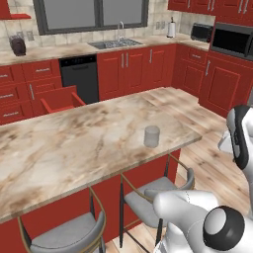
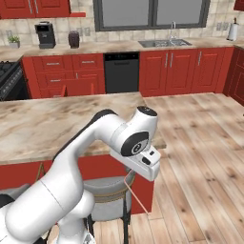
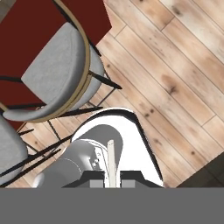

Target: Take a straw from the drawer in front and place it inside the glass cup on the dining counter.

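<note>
The thin pale straw stands up between my two dark fingertips in the hand view, with my gripper shut on it. From the right base, the straw slants down from the hand, beside the near edge of the dining counter. The clear glass cup stands upright on the dining counter, near its right end. Beyond the counter, the red drawer hangs pulled out of the counter's far side.
Grey bar stools are tucked under the counter's near side, and one stool sits close below the hand. Wooden floor stretches to the right. A sink and dishwasher line the far wall.
</note>
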